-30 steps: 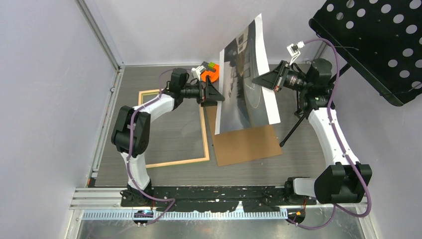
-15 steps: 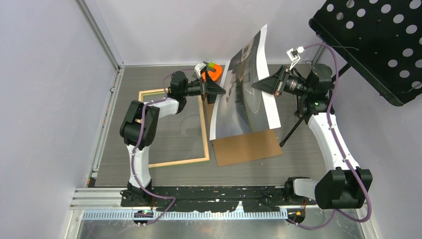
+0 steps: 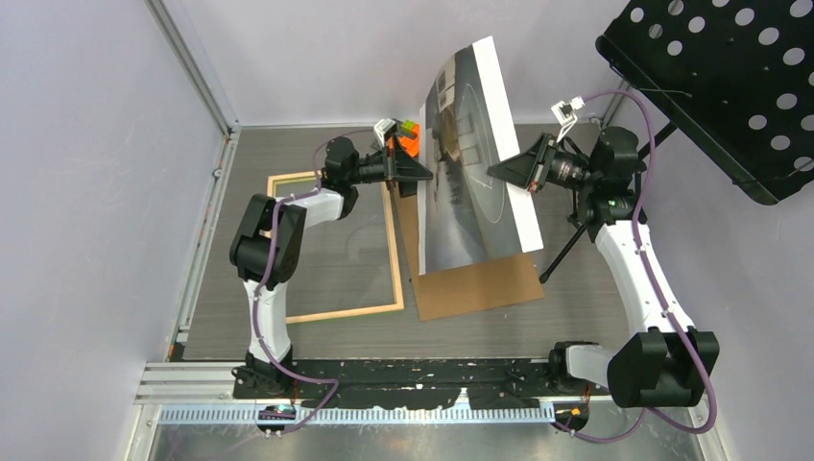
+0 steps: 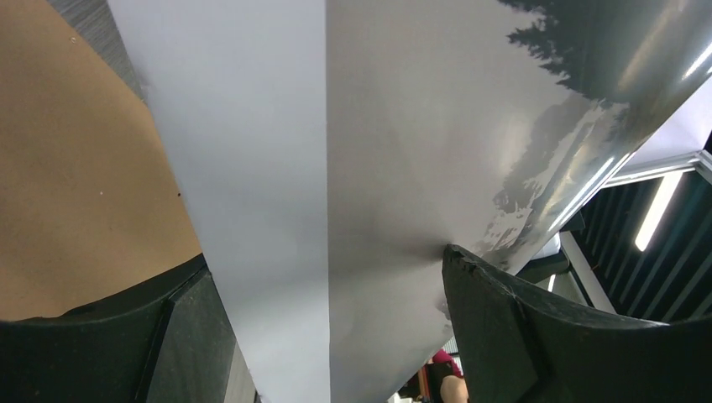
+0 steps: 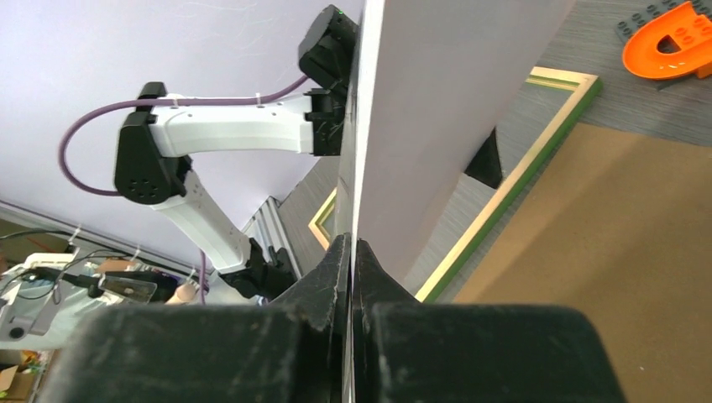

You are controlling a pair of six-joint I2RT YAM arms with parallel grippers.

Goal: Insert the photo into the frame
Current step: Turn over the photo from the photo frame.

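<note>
The photo (image 3: pixel 475 163), a dark grey misty landscape with a white band, hangs tilted in the air over the table. My right gripper (image 3: pixel 491 173) is shut on its right edge; in the right wrist view (image 5: pixel 353 243) the sheet (image 5: pixel 437 109) runs edge-on between the pressed fingers, white back showing. My left gripper (image 3: pixel 427 175) is open at the photo's left edge. In the left wrist view (image 4: pixel 323 260) the photo (image 4: pixel 403 134) passes between the wide-apart fingers, and the right finger (image 4: pixel 487 311) touches it. The frame (image 3: pixel 395 250), pale wood face up, lies flat at the left, its green side (image 5: pixel 512 180) showing.
A brown backing board (image 3: pixel 480 283) lies flat under the photo, beside the frame's right rail; it also shows in both wrist views (image 4: pixel 75 168) (image 5: pixel 621 252). An orange toy block (image 3: pixel 408 142) sits at the back. A black perforated stand (image 3: pixel 720 77) overhangs the right, its leg (image 3: pixel 566 245) on the table.
The right gripper has turned the photo steeper, its top swinging left, and a brief bow has flattened. The left arm rose a little, its gripper staying at the photo's left edge.
</note>
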